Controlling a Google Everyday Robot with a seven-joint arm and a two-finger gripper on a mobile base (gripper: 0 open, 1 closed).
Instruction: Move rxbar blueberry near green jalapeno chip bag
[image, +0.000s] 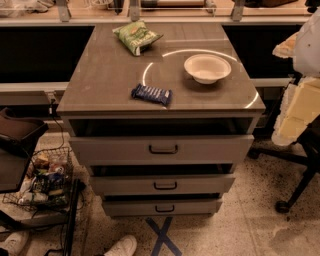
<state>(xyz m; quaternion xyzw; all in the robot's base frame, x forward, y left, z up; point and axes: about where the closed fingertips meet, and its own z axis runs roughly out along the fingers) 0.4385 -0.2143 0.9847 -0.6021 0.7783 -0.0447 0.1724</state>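
The rxbar blueberry (152, 94), a dark blue wrapper with white lettering, lies flat near the front edge of the grey cabinet top (105, 75). The green jalapeno chip bag (137, 36), crinkled and light green, lies at the back of the top, left of centre. The bar and the bag are well apart. My white arm (300, 100) hangs at the right edge of the view, off to the side of the cabinet. My gripper (286, 46) shows there at about the height of the bowl, away from both objects and holding nothing that I can see.
A white round bowl (207, 68) sits on the right half of the top. The cabinet has three drawers (163, 149), slightly open. A wire basket (42, 180) of items stands on the floor at left. An office chair base (295, 165) is at right.
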